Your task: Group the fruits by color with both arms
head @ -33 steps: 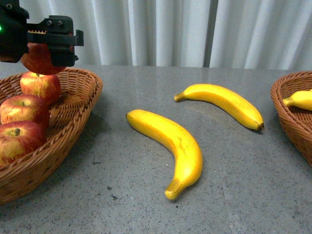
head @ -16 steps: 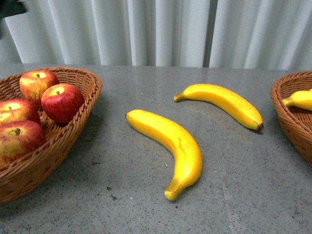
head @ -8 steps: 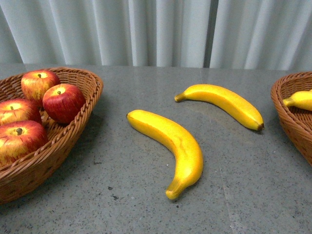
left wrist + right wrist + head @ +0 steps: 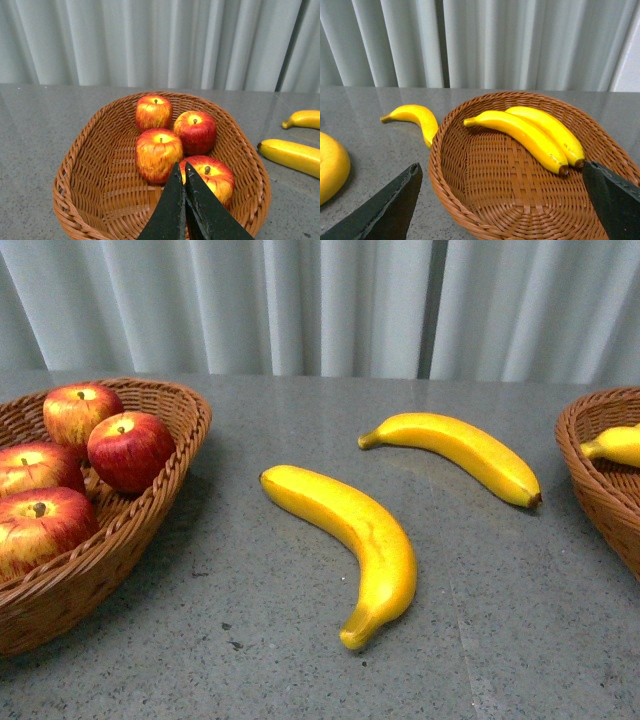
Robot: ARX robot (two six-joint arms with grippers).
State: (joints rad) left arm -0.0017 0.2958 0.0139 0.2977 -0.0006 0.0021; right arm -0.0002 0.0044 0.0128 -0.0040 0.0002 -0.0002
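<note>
**Both claws over their baskets, two bananas loose on the tabletop**

My left claw (image 4: 181, 169) hangs over the left basket (image 4: 185, 440), its two fingers pressed tip to tip with nothing between them. My right claw (image 4: 500, 167) hangs over the right basket (image 4: 580, 470), fingers spread wide and empty.

Four apples (image 4: 128, 448) sit in the left basket, packed close, stem hollows up. In the right basket two bananas (image 4: 530, 135) lie side by side and touching.

The near banana (image 4: 350, 540) lies on the grey tabletop (image 4: 300, 660) between the baskets. Its long axis runs from far-left to near-right, with the stem end toward me and the blunt end toward the left basket. The far banana (image 4: 455, 452) lies a little beyond it, apart from it. Its axis runs mostly left to right, with the stem to the left and the dark tip to the right, slightly nearer me.
</note>
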